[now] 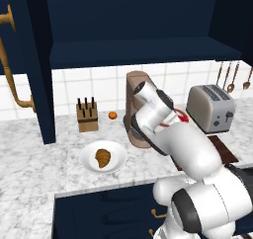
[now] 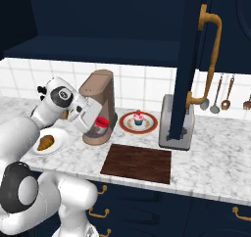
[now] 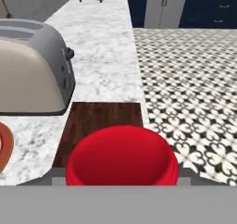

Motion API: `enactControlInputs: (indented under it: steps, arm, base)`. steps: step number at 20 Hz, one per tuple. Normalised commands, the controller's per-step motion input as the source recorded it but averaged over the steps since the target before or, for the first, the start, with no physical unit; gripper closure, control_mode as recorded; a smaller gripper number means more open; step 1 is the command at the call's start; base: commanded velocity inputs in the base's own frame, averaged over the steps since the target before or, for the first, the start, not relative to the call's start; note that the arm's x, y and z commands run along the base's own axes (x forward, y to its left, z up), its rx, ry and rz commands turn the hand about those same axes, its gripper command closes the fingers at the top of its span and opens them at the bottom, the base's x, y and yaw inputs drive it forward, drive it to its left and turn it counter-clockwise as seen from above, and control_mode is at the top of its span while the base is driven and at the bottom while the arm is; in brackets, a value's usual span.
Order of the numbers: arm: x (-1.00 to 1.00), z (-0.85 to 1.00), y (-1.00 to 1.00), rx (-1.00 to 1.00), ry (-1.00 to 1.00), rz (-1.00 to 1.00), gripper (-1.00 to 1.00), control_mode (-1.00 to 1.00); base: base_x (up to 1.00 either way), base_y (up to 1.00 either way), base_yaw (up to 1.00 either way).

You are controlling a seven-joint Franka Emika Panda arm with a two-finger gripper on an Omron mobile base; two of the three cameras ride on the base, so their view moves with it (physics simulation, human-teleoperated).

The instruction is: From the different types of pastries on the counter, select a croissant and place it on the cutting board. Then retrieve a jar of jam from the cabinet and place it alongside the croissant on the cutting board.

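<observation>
The claw point(image 2: 101, 125) is clenched on the jar of jam point(image 3: 122, 156), a squat red jar that sits between its tips and fills the lower middle of the hand view. In the right base view the claw with the jar hangs above the tabletop point(image 2: 211, 157), in front of the brown coffee machine point(image 2: 100, 104). In the hand view the dark cutting board point(image 3: 102, 121) lies past the jar, with the toaster point(image 3: 32, 75) beside it. The croissant point(image 1: 103, 157) rests on a white plate point(image 1: 89, 168), well apart from the board. The cupcake point(image 2: 138, 117) stands on another plate behind the board. The cabinet point(image 2: 188, 59) door is open.
</observation>
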Motion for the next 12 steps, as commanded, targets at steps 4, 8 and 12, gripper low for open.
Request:
enactControlInputs:
  steps: [4, 8, 12]
  arm:
    - [0.51, -0.41, -0.06, -0.03, 0.0, 0.1, 1.0, -1.0]
    - [0.07, -0.39, -0.04, -0.11, 0.0, 0.06, 1.0, -1.0]
    - [-0.07, -0.42, -0.25, -0.17, 0.0, 0.0, 1.0, -1.0]
  base:
    - [0.0, 0.0, 0.0]
    - [0.0, 0.0, 0.0]
    - [0.0, 0.0, 0.0]
